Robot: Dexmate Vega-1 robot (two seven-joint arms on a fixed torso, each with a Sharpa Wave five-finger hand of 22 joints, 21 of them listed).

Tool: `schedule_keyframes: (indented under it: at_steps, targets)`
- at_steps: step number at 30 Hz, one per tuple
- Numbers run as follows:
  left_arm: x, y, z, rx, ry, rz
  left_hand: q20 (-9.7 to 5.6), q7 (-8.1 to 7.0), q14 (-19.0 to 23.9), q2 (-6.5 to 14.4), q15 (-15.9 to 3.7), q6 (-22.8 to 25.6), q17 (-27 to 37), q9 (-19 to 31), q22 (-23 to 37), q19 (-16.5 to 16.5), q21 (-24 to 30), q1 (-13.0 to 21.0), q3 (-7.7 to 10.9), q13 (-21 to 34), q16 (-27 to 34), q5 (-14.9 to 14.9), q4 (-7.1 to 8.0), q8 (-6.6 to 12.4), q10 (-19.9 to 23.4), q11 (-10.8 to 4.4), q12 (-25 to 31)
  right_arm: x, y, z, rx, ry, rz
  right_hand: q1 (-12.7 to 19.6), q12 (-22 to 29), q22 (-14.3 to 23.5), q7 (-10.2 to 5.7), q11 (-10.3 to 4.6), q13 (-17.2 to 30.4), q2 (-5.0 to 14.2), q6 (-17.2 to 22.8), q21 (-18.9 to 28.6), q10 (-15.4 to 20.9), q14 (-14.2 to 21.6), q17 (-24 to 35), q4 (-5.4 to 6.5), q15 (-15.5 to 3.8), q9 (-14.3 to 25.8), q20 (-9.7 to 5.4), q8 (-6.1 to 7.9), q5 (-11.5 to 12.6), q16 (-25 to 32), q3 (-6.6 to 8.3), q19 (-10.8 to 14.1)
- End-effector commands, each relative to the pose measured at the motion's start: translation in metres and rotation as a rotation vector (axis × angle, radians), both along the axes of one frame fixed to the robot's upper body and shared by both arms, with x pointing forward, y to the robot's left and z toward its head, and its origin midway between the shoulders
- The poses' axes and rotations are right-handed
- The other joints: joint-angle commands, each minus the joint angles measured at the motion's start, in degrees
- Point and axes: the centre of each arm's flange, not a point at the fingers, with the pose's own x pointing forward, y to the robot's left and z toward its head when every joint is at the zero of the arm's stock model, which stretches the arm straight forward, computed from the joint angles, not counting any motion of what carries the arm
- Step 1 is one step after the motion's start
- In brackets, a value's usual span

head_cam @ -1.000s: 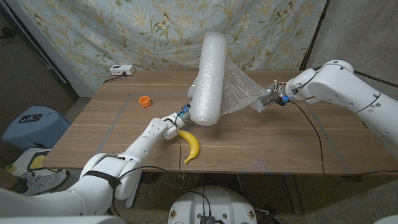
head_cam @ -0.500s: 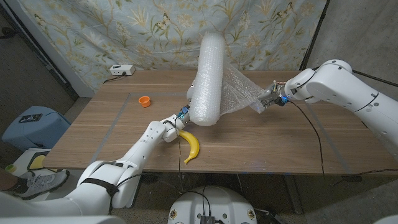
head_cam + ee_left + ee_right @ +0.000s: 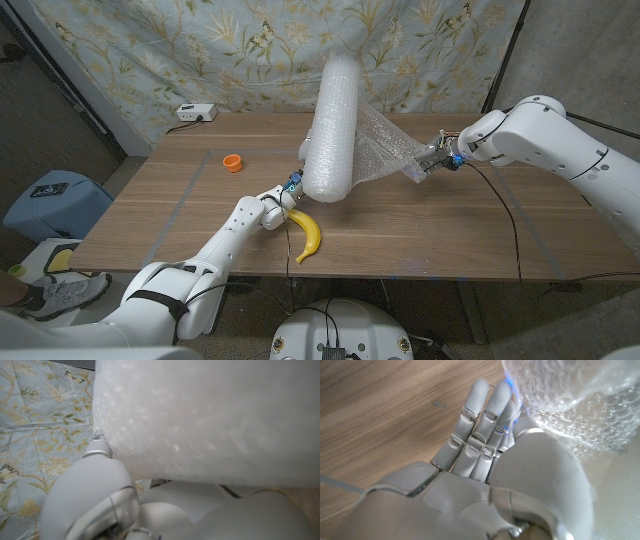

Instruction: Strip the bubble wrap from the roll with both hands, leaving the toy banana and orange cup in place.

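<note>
roll: bubble wrap roll (image 3: 333, 128) is held up tilted over the table's middle, lower end by the left hand, top leaning toward the back curtain; seen very close in the left wrist view (image 3: 210, 420).
loose sheet: a clear sheet of bubble wrap (image 3: 385, 148) stretches from the roll's right side out to the right hand; also in the right wrist view (image 3: 580, 405).
right hand: right hand (image 3: 432, 159) clamps the sheet's far edge; fingers (image 3: 485, 430) extended together against the wrap.
left hand: left hand (image 3: 283, 196) at the roll's lower end, touching it; whether the fingers close around it, cannot tell.
toy banana: toy banana (image 3: 306, 232) lies on the table just beside the left hand, near the front edge.
orange cup: orange cup (image 3: 232, 162) upright, well left of the roll.
table: wooden table (image 3: 450, 230).
backdrop: floral curtain (image 3: 200, 50); white box (image 3: 195, 113) at the back left edge.
</note>
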Motion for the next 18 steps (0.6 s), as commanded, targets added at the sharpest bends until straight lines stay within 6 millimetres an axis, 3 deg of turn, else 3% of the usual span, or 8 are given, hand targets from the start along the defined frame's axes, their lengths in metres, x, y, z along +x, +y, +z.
schedule_keyframes:
  at_steps: [1, 18]
  targets:
    - [0.001, 0.003, 0.0, -0.001, -0.013, 0.001, 0.04, -0.21, -0.62, 0.02, 0.43, -0.27, 0.16, 0.05, 0.12, -0.52, -0.19, -0.39, 0.13, -0.03, -0.21, -0.21, -0.11, -0.19, -0.46, 0.08, -0.15, 0.002, 0.0, 0.001, 0.001, -0.001, 0.0, 0.66, -0.26, 0.14, 0.36, -0.18, 0.11, -0.1, 0.13, 0.41, 0.22, 0.58, 0.29, 0.01, 0.07, 0.36, -2.75, 0.26, 0.44, 0.04, -0.02, -0.42]
    - [0.001, 0.003, -0.001, 0.003, -0.017, -0.004, 0.04, -0.37, -1.18, 0.09, 0.79, -0.27, 0.04, -0.2, 0.15, -1.07, -0.74, -0.77, 0.17, -0.49, 0.09, -0.19, -0.1, -0.32, -0.63, 0.24, 0.06, -0.002, -0.014, 0.005, -0.007, -0.012, -0.04, 0.68, -0.35, 0.07, 0.4, -0.17, 0.4, -0.09, 0.2, 1.27, 0.43, 0.6, 0.39, 0.06, 0.07, 0.46, -2.73, 0.13, 0.46, -0.21, -0.02, -0.81]
